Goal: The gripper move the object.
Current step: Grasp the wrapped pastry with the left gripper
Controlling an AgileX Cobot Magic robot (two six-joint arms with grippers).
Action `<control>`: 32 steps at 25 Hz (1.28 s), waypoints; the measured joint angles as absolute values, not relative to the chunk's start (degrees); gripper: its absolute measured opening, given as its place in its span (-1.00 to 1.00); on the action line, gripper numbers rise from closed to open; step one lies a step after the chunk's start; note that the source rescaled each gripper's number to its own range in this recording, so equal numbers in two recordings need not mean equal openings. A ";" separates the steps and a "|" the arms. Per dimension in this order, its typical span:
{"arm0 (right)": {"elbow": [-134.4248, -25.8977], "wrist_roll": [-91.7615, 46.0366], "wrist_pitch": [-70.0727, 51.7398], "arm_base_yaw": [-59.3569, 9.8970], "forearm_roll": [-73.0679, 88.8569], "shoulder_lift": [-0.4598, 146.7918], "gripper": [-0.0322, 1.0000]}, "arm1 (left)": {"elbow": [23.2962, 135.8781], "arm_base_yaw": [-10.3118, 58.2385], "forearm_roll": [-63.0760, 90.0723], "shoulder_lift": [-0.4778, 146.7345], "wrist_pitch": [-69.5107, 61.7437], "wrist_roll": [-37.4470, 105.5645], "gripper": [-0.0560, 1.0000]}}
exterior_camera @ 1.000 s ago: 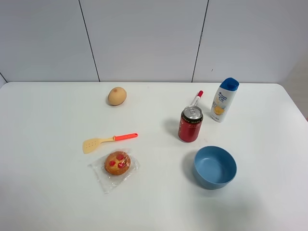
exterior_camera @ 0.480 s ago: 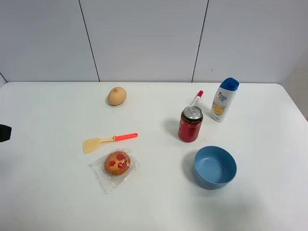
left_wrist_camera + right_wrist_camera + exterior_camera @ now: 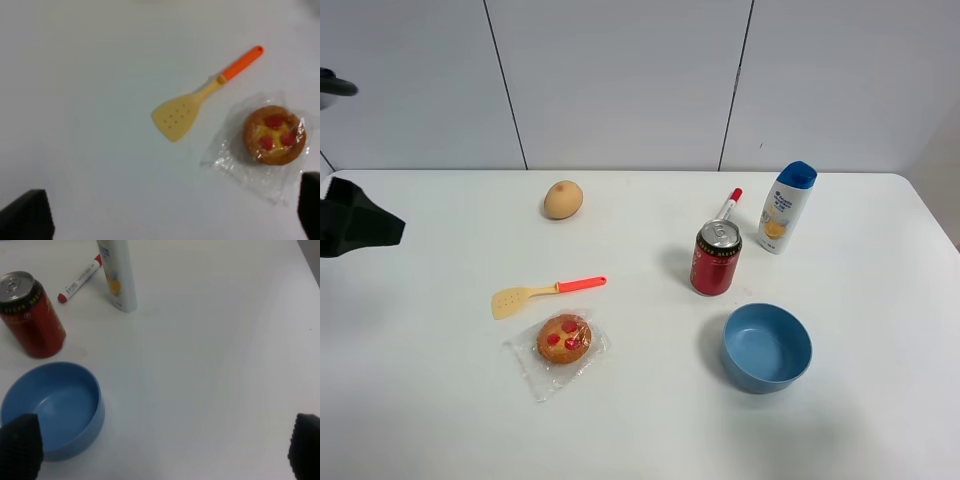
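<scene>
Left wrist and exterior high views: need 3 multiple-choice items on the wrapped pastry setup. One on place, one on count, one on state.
1. In the exterior high view, where does the round golden-brown pastry in clear plastic wrap lie?
A. far back
B. just nearer the camera than the yellow slotted spatula with orange handle
C. far right

2. How many red jam spots does the pastry show?
A. one
B. three
C. five

3. The left pincer is:
A. shut on the pastry
B. shut on the spatula
C. open, holding nothing

Answers:
1 B: the high view shows it close in front of the spatula.
2 B: the left wrist view shows three spots.
3 C: its fingertips sit wide apart at the frame corners, clear of both items.
</scene>
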State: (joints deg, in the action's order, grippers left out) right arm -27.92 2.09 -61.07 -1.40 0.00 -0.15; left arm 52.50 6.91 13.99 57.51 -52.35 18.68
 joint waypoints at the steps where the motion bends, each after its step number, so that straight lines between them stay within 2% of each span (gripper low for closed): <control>1: -27.92 2.09 -61.07 -1.40 0.00 -0.15 1.00 | 52.80 8.34 13.99 58.67 -51.71 18.59 1.00; 11: -27.92 2.09 -61.07 -1.40 0.00 -0.15 1.00 | 53.35 24.72 13.99 66.01 -47.32 16.01 1.00; 20: -27.92 2.09 -61.07 -1.40 0.00 -0.15 1.00 | 53.62 36.12 9.07 71.09 -44.35 14.11 1.00; 24: -27.92 2.09 -61.07 -1.40 0.00 -0.15 1.00 | 53.62 38.31 6.79 74.84 -43.89 13.88 1.00; 32: -27.92 2.09 -61.07 -1.40 0.00 -0.15 1.00 | 53.62 38.32 6.34 84.05 -39.61 13.73 1.00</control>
State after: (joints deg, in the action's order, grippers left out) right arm -27.92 2.09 -61.07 -1.40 0.00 -0.15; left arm 53.62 38.32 6.34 84.05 -39.61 13.73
